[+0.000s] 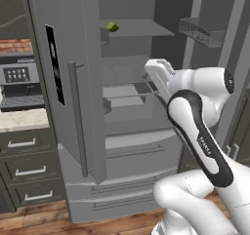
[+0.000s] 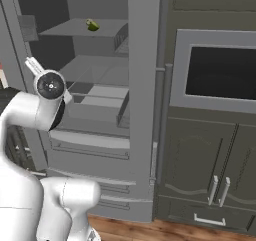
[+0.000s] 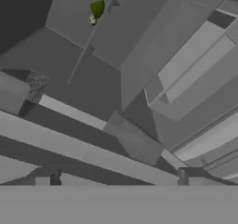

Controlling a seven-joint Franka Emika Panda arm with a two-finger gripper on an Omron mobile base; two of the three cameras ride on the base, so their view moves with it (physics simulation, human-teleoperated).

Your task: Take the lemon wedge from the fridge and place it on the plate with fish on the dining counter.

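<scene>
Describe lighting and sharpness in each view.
Left base view: flat, even light, the fridge interior dim, the lemon wedge the one bright spot. Right base view: likewise soft, no glare. Hand view: tilted, shelves blurred into grey bands.

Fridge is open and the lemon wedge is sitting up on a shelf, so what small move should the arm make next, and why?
Probably raise the end effector and ease it toward the lemon wedge. The fridge doors stand open, the wedge lies on an upper shelf, and in the hand view it sits far off, well beyond the fingertips.
</scene>
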